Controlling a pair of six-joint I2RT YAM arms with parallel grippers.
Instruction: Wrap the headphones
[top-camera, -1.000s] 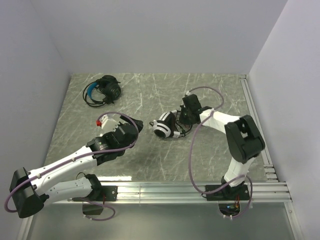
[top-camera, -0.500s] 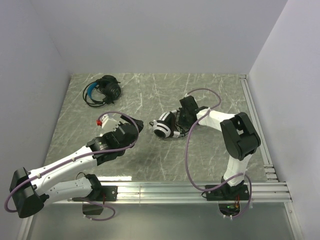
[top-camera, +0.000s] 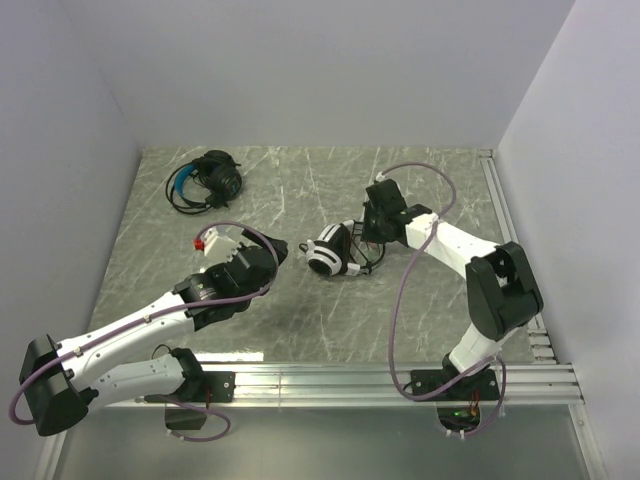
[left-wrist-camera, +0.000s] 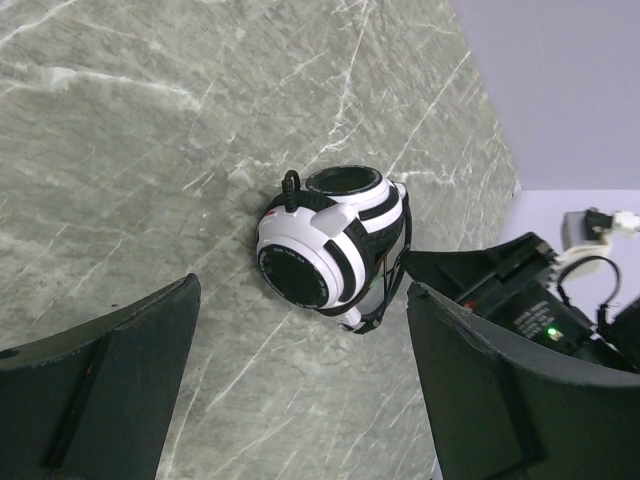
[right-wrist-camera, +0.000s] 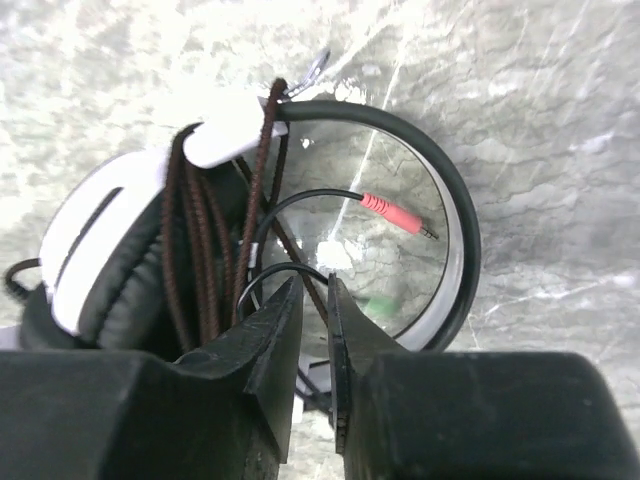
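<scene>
Well, closest to me the left gripper (top-camera: 272, 254) hangs over the marbled table (top-camera: 300, 330) with its jaws spread wide and nothing between them. It points at the white headset (top-camera: 328, 250), which lies folded near the middle of the table, a little ahead of it and not touching.

On the far side of that headset the right gripper (right-wrist-camera: 315, 284) is nosed right up against it. Its jaws stand only a slit apart. A thin black cable loop (right-wrist-camera: 262, 276) arches across the tips, but the gap looks wider than the wire, so I'd say nothing is pinched. Turns of brown braided cord (right-wrist-camera: 188, 250) already run over the ear cup. A pink plug (right-wrist-camera: 396, 213) lies loose on the table inside the curve of the headband (right-wrist-camera: 458, 215).

To my eye the winding is mostly done and the loose tail is what's left. The claw should close on that thin loop alone, clear of the braided turns, and pull gently so the wraps don't slip off the cup. The left claw could steady the cup meanwhile.

Far back in the left corner sits the black headset with the blue band (top-camera: 210, 180), its cable bunched close around it, well away from both arms.
</scene>
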